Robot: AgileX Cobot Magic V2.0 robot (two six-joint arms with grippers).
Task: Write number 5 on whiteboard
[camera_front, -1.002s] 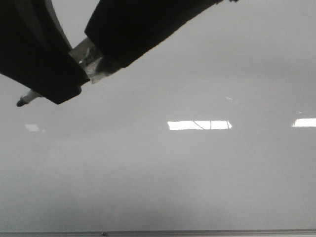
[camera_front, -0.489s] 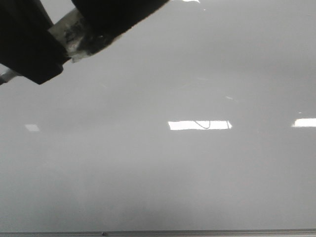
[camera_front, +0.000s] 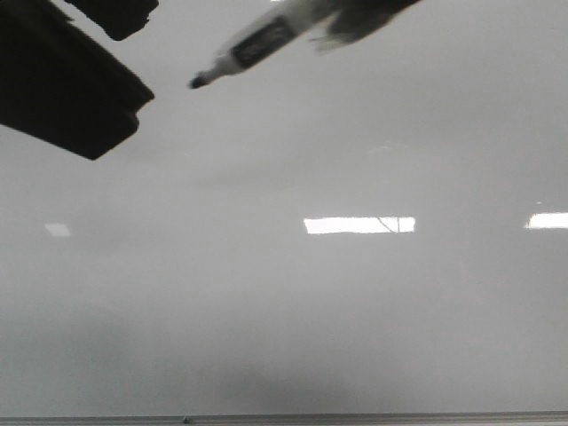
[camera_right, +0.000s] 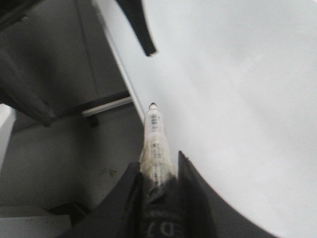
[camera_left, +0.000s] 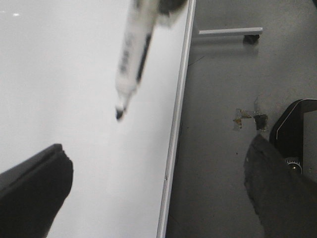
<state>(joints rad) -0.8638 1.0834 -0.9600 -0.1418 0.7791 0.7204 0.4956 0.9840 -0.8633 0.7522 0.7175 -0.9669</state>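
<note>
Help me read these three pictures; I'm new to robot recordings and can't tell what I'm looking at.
This is a robot with two arms, each ending in a claw. One picture comes from a front camera looking over a glossy whiteboard; the bright rectangles on it are light reflections. The other two come from cameras on the wrists. The right claw is shut on a marker, uncapped, its dark tip showing above the board in the front view. The left claw is open and holds nothing; the front view shows it as the dark shape at upper left. The left wrist view also shows the board's frame and the floor beside it. No clear writing can be made out on the board.
</note>
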